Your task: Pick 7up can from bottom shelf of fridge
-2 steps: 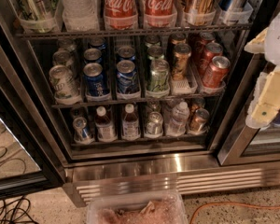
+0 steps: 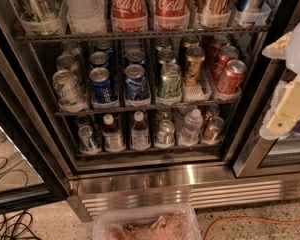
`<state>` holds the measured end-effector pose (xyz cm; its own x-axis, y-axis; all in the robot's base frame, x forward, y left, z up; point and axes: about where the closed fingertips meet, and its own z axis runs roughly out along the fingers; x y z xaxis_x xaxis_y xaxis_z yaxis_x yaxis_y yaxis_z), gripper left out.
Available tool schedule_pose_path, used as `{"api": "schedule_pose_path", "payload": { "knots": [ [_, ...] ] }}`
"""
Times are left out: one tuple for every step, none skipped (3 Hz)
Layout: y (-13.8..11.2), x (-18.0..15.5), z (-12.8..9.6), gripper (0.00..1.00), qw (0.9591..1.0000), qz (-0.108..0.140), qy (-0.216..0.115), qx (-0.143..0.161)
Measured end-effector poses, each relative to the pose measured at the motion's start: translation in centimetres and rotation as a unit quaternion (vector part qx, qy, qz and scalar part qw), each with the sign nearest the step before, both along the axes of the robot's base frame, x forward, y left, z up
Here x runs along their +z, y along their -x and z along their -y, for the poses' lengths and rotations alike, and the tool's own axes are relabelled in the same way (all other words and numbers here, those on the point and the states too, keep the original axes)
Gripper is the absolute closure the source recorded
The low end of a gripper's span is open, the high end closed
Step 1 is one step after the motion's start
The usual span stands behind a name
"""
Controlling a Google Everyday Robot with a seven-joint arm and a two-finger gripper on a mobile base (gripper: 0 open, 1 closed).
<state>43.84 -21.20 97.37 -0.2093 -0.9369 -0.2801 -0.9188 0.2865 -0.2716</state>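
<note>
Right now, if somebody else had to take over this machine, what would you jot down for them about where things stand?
Gripper: open and holding nothing. It is at the right edge of the view, in front of the fridge's door frame, higher than the bottom shelf and well apart from the cans.
7up can: upright on the bottom shelf of the fridge, in a middle lane between a dark bottle and a clear bottle.
Done: the fridge is open and the can is in sight.
Left: bring the gripper down and across to the can, close on it, and draw it out.
</note>
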Motion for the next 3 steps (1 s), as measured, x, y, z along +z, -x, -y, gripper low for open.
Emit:
{"api": "schedule_pose_path", "payload": {
  "knots": [
    [2.5, -1.6, -1.2, 0.0, 0.9976, 0.037, -0.057, 0.008],
    [4.0, -6.5, -3.2, 0.0, 0.991, 0.053, -0.12, 0.024],
    [3.5, -6.9, -4.1, 0.0, 0.9858, 0.077, -0.147, 0.022]
  ]
}}
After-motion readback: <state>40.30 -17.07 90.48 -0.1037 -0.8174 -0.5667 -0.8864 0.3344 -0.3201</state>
